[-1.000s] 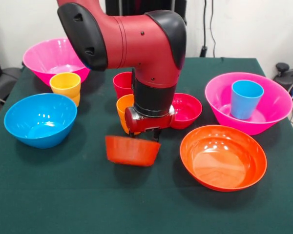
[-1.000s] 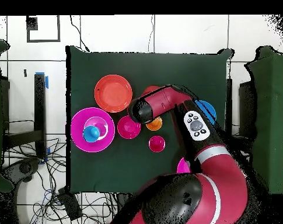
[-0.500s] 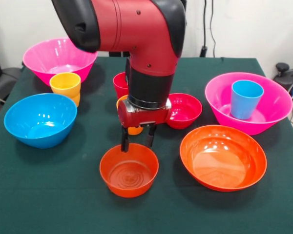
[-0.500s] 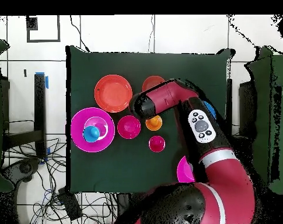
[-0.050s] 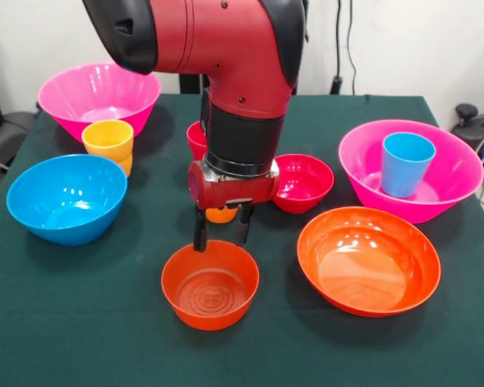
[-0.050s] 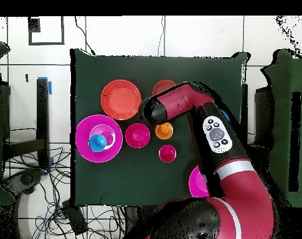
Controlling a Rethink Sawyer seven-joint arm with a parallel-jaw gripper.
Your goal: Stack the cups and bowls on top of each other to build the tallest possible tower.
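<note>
Gripper (image 5: 221,231) fingers spread open hang just above the far rim of the small orange bowl (image 5: 210,285), which sits upright at lower centre, holding nothing, left of the wide orange bowl (image 5: 369,260).

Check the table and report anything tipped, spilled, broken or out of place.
Nothing stands out. Every bowl and cup sits upright on the table; the blue cup stands inside a pink bowl. The end effector is open just behind the small orange bowl.

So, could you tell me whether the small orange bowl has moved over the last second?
Yes. The small orange bowl went from tilted in the air to upright on the table, lower and nearer the camera left of the wide orange bowl.
</note>
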